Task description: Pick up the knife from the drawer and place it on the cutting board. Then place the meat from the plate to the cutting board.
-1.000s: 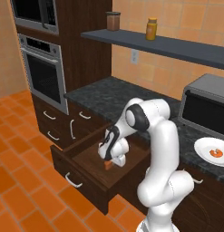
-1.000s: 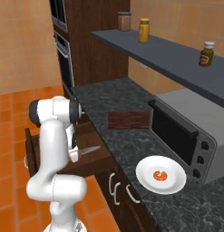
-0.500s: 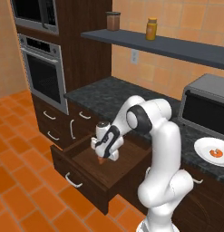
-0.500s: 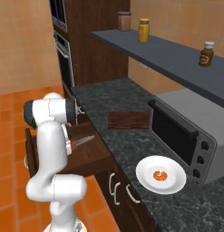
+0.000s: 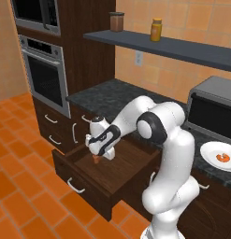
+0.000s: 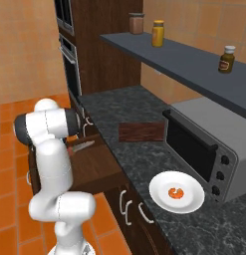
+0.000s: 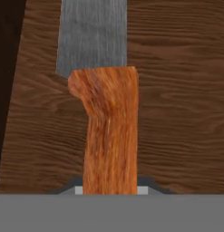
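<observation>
A: Where is the small knife (image 7: 106,104) with the orange-brown wooden handle and short grey blade found?

B: It is clamped by its handle between the two dark fingers of the gripper (image 5: 97,158), which are closed tight on the wood. In the hand view the handle runs up from between the fingertips and the blade lies over the wood-grain floor of the wide dark brown drawer (image 5: 131,161). The knife is judged to be lifted just above that floor, inside the drawer.

A: Which step is in hand?

B: The first one: the knife is gripped but not yet delivered. The flat dark reddish-brown cutting board (image 6: 142,132) is seen on the black speckled counter (image 6: 127,164), beside the grey toaster oven (image 6: 204,144), well apart from the drawer.

A: What is called for next?

B: A lift clear of the drawer wall and a carry over the counter to the board. The small orange-red meat (image 6: 175,192) is left for later on the round white plate (image 6: 190,201).
</observation>
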Tool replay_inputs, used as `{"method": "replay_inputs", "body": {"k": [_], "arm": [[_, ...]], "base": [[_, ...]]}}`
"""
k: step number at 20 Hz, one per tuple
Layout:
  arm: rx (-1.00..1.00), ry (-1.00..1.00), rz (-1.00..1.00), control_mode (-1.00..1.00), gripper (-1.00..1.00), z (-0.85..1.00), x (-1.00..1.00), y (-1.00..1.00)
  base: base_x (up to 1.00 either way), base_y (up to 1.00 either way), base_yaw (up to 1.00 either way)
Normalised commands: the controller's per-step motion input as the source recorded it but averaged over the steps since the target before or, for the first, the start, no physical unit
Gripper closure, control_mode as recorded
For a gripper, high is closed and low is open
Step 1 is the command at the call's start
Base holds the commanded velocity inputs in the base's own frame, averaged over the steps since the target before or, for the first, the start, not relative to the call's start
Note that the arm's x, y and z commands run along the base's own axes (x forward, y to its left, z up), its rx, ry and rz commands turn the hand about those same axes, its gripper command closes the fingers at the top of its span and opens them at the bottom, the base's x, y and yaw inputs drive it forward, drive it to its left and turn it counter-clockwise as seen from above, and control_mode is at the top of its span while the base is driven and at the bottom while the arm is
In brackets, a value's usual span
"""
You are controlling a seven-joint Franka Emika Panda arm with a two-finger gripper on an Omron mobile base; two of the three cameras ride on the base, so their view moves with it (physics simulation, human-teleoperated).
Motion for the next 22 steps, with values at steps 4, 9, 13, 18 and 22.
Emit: {"method": "replay_inputs", "body": {"k": [4,9,13,18,22], "arm": [[-0.02,-0.03,0.00,-1.00,1.00,0.83,-0.14,0.09],[-0.04,-0.05,0.00,-1.00,1.00,0.64,-0.06,-0.15],[-0.05,-0.11,-0.09,-1.00,1.00,0.61,0.44,-0.42],[-0.01,-0.01,-0.23,-1.00,1.00,0.54,0.96,-0.75],[0.03,0.00,-0.30,-1.00,1.00,0.24,1.00,-0.95]], "base": [[0.00,0.00,0.00],[0.00,0.00,0.00],[0.00,0.00,0.00],[0.00,0.00,0.00],[0.00,0.00,0.00]]}}
